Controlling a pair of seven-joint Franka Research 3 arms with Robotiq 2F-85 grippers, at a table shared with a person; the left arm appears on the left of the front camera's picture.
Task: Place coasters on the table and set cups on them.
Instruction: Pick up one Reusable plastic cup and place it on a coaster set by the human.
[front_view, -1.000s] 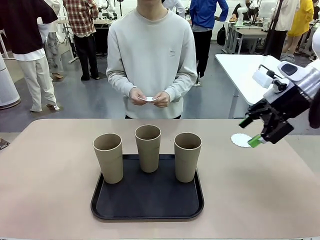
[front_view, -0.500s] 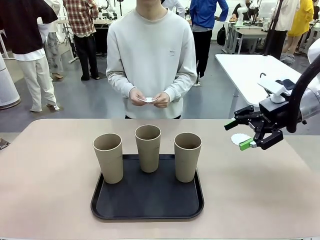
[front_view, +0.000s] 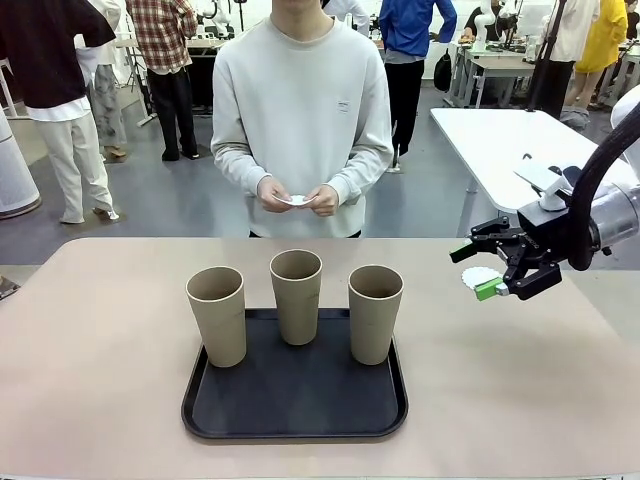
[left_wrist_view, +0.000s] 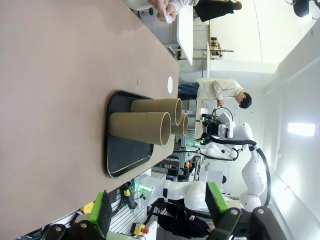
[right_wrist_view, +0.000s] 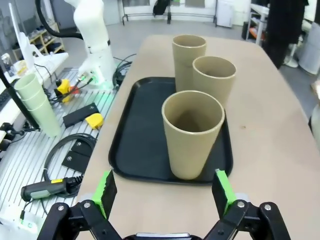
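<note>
Large tan-beige table (front_view: 100, 330), small round white lacy paper coaster (front_view: 473, 281) lying flat just by the black green-padded right gripper (front_view: 476, 269), jaws wide apart, holding nothing

Right end effector (front_view: 477, 271) turned sideways, jaws wide; left end effector (left_wrist_view: 160, 207) wide.

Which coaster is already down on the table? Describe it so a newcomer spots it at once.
On the tan table, look right of the black tray toward the far edge, where the open right gripper hovers. Partly behind it lies a round white coaster with a scalloped edge. Unlike the white piece in the person's hands, it lies flat and bare on the tabletop.
</note>
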